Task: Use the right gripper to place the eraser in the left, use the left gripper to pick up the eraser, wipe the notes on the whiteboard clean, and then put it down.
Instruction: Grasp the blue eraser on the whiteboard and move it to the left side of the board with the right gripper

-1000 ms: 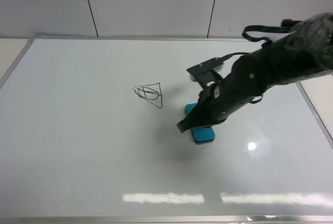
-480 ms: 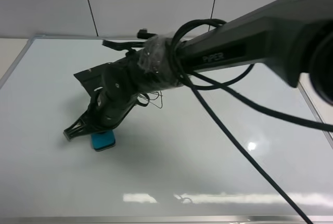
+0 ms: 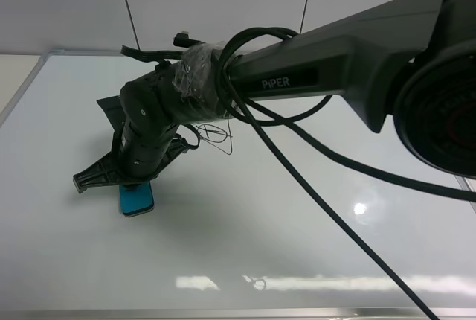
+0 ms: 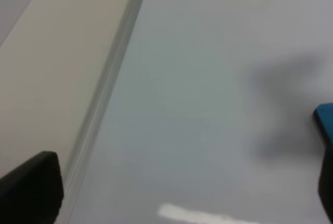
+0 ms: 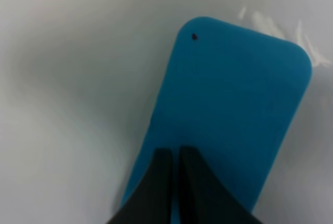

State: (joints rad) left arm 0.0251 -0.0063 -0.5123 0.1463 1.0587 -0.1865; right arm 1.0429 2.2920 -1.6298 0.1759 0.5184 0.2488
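Right arm (image 3: pixel 297 74): we see it reaching across the whiteboard (image 3: pixel 312 216) toward the table's left edge.
Right gripper (image 3: pixel 128 181): low over the blue eraser (image 3: pixel 137 199), covering its far end.
Notes (image 3: pixel 216 133): black scribble, which we see partly hidden by the arm.
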